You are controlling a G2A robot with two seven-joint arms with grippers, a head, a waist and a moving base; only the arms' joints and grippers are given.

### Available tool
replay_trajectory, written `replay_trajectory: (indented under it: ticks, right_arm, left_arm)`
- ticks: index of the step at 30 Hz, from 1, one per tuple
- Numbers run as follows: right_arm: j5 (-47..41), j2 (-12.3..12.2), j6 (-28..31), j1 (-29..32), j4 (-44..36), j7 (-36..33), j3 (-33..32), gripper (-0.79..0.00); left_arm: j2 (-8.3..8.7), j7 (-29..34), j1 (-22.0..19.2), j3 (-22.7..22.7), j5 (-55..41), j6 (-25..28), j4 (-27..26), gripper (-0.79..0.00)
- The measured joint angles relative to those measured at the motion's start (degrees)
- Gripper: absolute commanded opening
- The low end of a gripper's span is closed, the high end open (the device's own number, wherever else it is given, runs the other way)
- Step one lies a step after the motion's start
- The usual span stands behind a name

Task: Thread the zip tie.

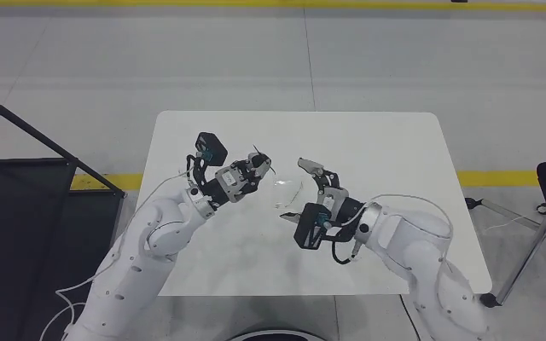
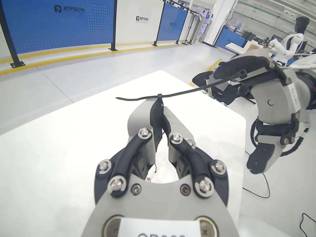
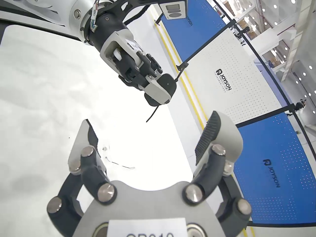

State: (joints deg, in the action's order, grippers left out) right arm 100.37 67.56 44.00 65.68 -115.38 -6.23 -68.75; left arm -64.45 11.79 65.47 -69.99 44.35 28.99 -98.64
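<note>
Left gripper [image 2: 159,108]: fingers pressed together on the black zip tie [image 2: 182,92], pinching it partway along its length; the pinched stretch is hidden between the pads. The strap sticks out on both sides of the fingertips, one thin end free and the other reaching toward the right gripper [image 3: 151,129]. Right gripper: fingers spread wide, facing the left gripper's tip above the white table [image 1: 384,153]. In the left wrist view the tie's far end overlaps one right-gripper pad [image 2: 237,67]; whether they touch cannot be told. A thin pale strip [image 3: 121,166] lies on the table near the right gripper, too faint to identify.
</note>
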Motion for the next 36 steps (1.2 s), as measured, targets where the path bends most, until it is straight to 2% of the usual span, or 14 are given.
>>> replay_trajectory:
  ticks: [5,8,17,18,19,20,21,25,27,31,33,34,36]
  right_arm:
    - [-0.1,0.0,0.0,0.1,0.2,-0.1,0.2,0.0]
    - [-2.5,0.2,0.2,-0.2,3.0,-1.1,1.3,0.0]
    - [-21.5,2.1,-1.3,-8.3,13.9,-12.6,5.2,0.0]
    - [-22.9,2.2,-1.1,-8.8,14.5,-13.2,5.4,-0.04]
    - [-24.5,2.2,-0.7,-9.5,15.0,-14.0,5.6,-0.157]
    - [-25.3,2.3,-0.7,-10.0,15.3,-14.5,5.7,-0.237]
    - [-25.9,2.3,-0.8,-10.3,15.6,-14.9,5.9,-0.225]
    - [-27.8,2.6,-1.7,-11.7,16.8,-16.5,6.9,-0.259]
    - [-28.4,2.6,-1.9,-12.2,17.2,-16.8,7.3,-0.354]
    - [-29.7,2.8,-2.0,-13.2,18.3,-17.1,7.9,-0.419]
    - [-29.9,2.8,-2.0,-13.5,18.6,-17.2,8.0,-0.468]
    - [-30.1,2.8,-2.1,-13.7,18.7,-17.2,8.1,-0.517]
    - [-30.2,2.8,-2.1,-13.8,18.8,-17.3,8.2,-0.551]
  left_arm:
    - [0.0,0.0,0.0,0.0,0.0,0.0,0.0,-0.785]
    - [-0.01,-0.4,0.4,0.1,0.4,0.0,-0.6,-0.785]
    - [0.09,-3.3,2.0,-0.7,2.2,2.5,-1.6,-0.785]
    - [0.09,-3.5,2.1,-0.8,2.3,2.7,-1.5,-0.785]
    - [0.1,-3.8,2.2,-1.0,2.4,2.8,-1.5,-0.785]
    - [0.1,-4.0,2.3,-1.0,2.6,2.9,-1.5,-0.785]
    - [0.1,-4.2,2.3,-1.1,2.8,3.0,-1.5,-0.785]
    - [0.07,-4.5,2.4,-1.0,3.4,3.6,-1.4,-0.785]
    - [0.06,-4.6,2.5,-1.0,3.6,3.8,-1.4,-0.785]
    - [0.03,-4.6,2.5,-1.0,3.9,4.0,-1.4,-0.785]
    - [0.02,-4.6,2.5,-1.0,4.0,4.1,-1.4,-0.785]
    - [0.01,-4.6,2.5,-1.0,4.1,4.2,-1.4,-0.785]
    - [-0.01,-4.6,2.5,-1.0,4.2,4.1,-1.4,-0.785]
